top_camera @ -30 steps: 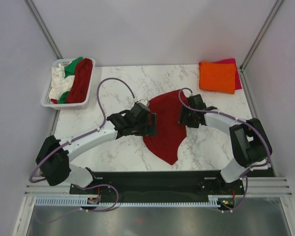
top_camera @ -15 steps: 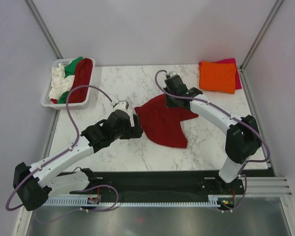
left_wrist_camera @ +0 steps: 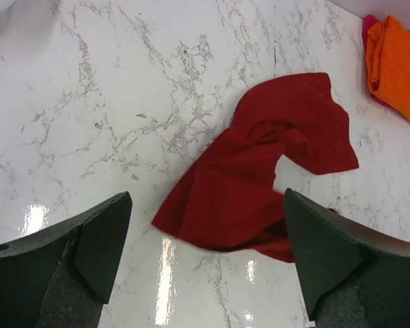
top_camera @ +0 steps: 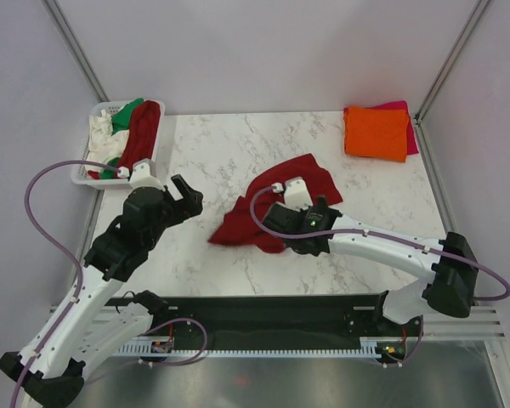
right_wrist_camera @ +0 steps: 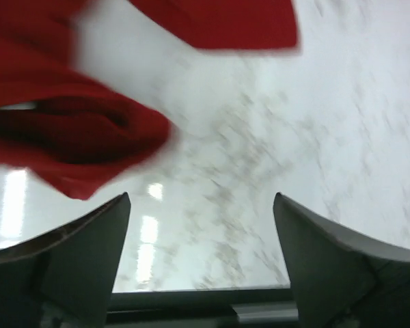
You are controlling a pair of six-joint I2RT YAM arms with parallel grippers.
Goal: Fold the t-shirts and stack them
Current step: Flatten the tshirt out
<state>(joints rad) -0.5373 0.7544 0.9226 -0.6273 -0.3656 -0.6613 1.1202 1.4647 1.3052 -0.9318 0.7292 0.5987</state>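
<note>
While both arms reach over the bench (top_camera: 229, 140), a dark red t-shirt (top_camera: 276, 200) lies crumpled and unfolded on the marble top, slightly right of centre, with one corner trailing toward the near left and a broader lobe toward the far right. The left pincer (left_wrist_camera: 206, 205) is spread wide and grips nothing; in the left wrist view the dark red t-shirt lies flat on the bench below and beyond its two fingers (left_wrist_camera: 96, 239), which are clear of the cloth. In the top view the left pincer stands over the left part of the bench, near the basket (top_camera: 79, 172) and apart from the dark red t-shirt. The right pincer (right_wrist_camera: 201, 201) is likewise spread and empty; the blurred right wrist view shows red cloth at the upper left and bare marble between the fingers. In the top view the right arm's wrist crosses the near right edge of the dark red t-shirt. It does not touch the cloth. At the far right corner an orange t-shirt (top_camera: 376, 133) lies folded on top of a pink t-shirt (top_camera: 411, 136), of which only the far and right margins show. The basket at the far left corner contains a white t-shirt (top_camera: 100, 140), a green t-shirt (top_camera: 127, 110) and a second dark red t-shirt (top_camera: 141, 136), all loosely bundled.
</note>
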